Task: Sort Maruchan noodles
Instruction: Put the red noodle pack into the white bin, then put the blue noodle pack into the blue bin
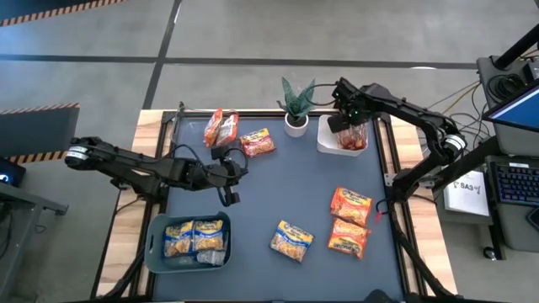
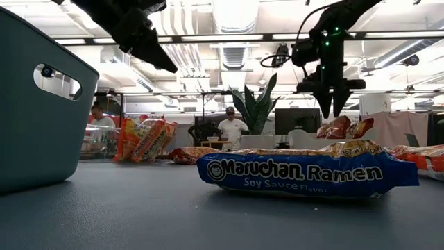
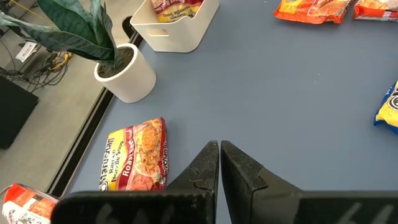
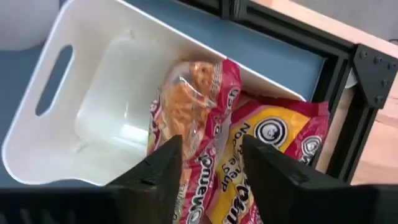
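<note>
My right gripper (image 1: 348, 128) (image 4: 211, 146) is closing, pointing down over the white bin (image 1: 325, 136) at the far right. Two red-and-yellow Maruchan packets (image 4: 205, 106) lie in the bin at its fingers. My left gripper (image 1: 232, 172) (image 3: 219, 148) is shut and empty above the mat left of centre. A red-and-yellow packet (image 3: 138, 155) lies flat on the mat just beyond it. Other noodles: two orange packets (image 1: 221, 128) at the far left, two (image 1: 349, 220) at the near right, and a blue-and-yellow one (image 1: 291, 240) near the front.
A potted green plant (image 1: 296, 108) stands beside the white bin at the far edge. A grey-blue bin (image 1: 156, 252) with blue-and-yellow packets sits at the near left. The mat's middle (image 1: 295, 181) lies bare. People stand in the room beyond the table (image 2: 231, 128).
</note>
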Motion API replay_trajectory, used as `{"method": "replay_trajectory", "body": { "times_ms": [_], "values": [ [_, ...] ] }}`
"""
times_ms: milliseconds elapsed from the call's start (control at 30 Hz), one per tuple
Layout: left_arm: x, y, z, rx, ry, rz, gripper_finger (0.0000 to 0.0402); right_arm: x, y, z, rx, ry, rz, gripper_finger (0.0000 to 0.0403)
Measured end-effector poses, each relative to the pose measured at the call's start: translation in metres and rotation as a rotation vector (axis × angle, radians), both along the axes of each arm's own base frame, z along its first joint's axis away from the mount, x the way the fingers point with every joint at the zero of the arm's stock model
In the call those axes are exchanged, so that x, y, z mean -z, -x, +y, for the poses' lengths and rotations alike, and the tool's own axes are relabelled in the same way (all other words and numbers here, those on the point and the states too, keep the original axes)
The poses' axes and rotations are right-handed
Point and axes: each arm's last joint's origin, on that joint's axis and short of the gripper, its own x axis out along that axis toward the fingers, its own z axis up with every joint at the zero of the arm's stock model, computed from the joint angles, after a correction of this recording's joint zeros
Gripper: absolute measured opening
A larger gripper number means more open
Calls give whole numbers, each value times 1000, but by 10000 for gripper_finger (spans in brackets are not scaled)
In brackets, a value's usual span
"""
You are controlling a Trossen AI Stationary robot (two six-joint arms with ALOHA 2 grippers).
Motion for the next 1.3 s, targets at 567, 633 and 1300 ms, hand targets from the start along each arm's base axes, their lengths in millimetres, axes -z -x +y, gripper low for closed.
{"method": "replay_trajectory", "body": {
  "times_ms": [567,633,1300],
  "values": [
    [2,1,0,0,-1,8,0,25,-11,-12,-2,14,38,10],
    [2,1,0,0,-1,8,0,25,-9,-11,1,9,62,9],
    [2,0,0,-73,99,-51,0,-37,-9,48,-157,183,-120,9]
  ]
}}
